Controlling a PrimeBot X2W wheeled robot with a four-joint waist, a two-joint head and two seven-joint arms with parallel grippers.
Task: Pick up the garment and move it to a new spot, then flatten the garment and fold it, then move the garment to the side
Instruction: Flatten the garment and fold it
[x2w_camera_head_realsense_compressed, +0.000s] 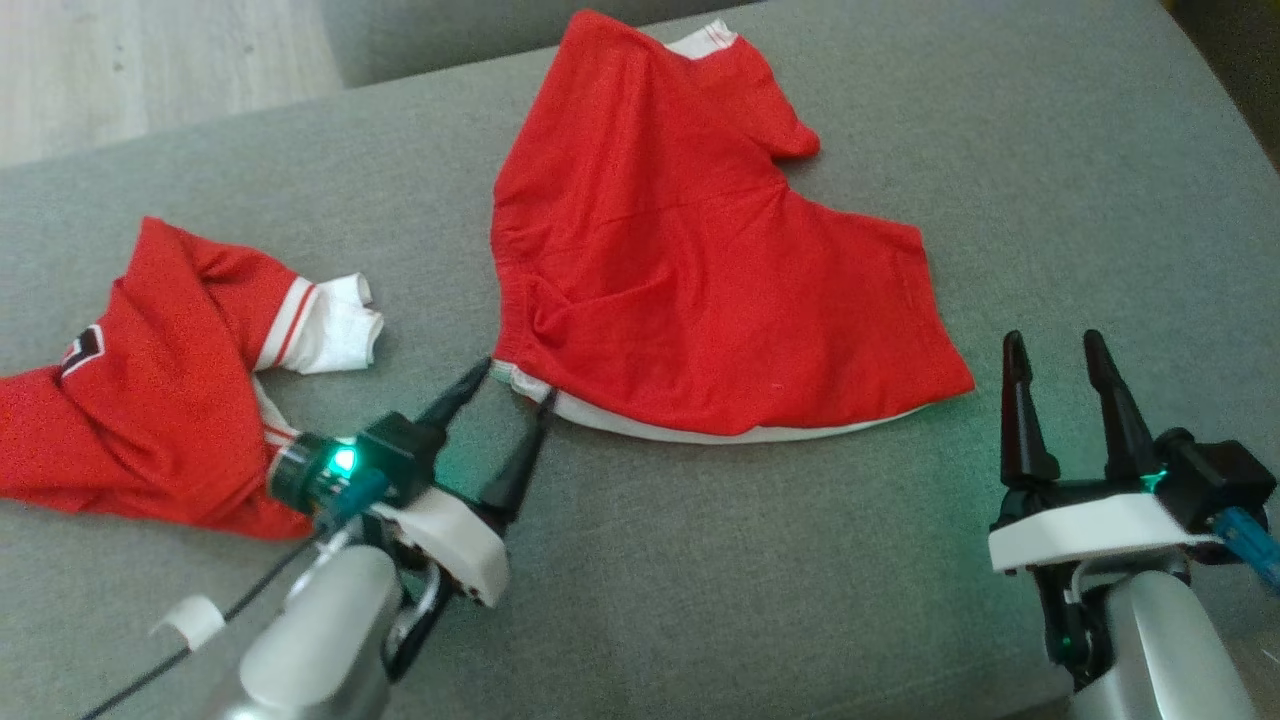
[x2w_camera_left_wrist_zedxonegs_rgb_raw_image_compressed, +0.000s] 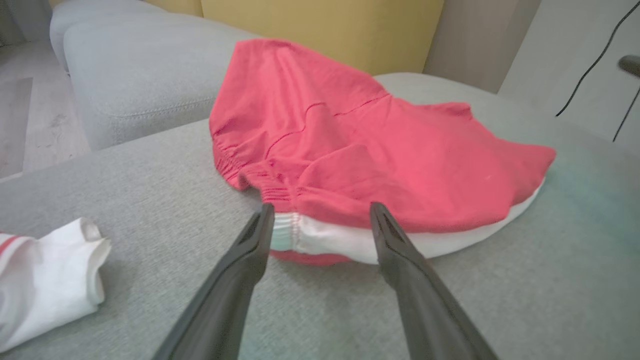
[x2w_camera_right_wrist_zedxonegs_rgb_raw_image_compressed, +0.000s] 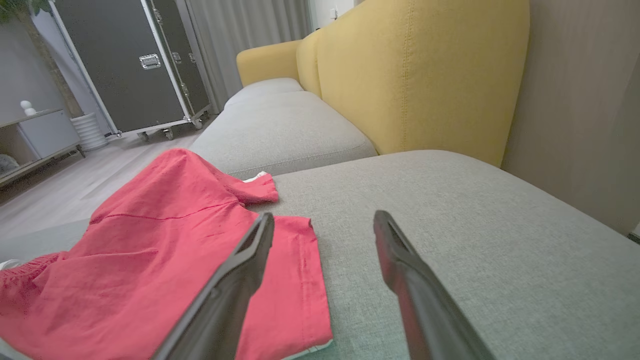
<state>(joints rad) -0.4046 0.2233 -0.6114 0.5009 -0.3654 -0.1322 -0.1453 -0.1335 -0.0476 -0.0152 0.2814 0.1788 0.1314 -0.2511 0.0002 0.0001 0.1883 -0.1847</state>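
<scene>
The garment (x2w_camera_head_realsense_compressed: 690, 250) is a pair of red shorts with a white inner layer, lying roughly flat on the grey sofa cushion (x2w_camera_head_realsense_compressed: 750, 560). My left gripper (x2w_camera_head_realsense_compressed: 515, 385) is open at the shorts' near left corner, its fingertips straddling the white waistband edge (x2w_camera_left_wrist_zedxonegs_rgb_raw_image_compressed: 320, 240) without closing on it. The shorts (x2w_camera_left_wrist_zedxonegs_rgb_raw_image_compressed: 360, 145) spread away from those fingers in the left wrist view. My right gripper (x2w_camera_head_realsense_compressed: 1055, 350) stands open above the cushion, just right of the shorts' near right corner and holding nothing. In the right wrist view the shorts (x2w_camera_right_wrist_zedxonegs_rgb_raw_image_compressed: 150, 250) lie to the left of its fingers.
A second red garment with white striped cuffs (x2w_camera_head_realsense_compressed: 170, 370) lies crumpled at the left of the cushion, its white sleeve (x2w_camera_left_wrist_zedxonegs_rgb_raw_image_compressed: 45, 275) close to my left gripper. A yellow backrest (x2w_camera_right_wrist_zedxonegs_rgb_raw_image_compressed: 425, 75) rises behind the sofa. A black wheeled case (x2w_camera_right_wrist_zedxonegs_rgb_raw_image_compressed: 130, 60) stands on the floor.
</scene>
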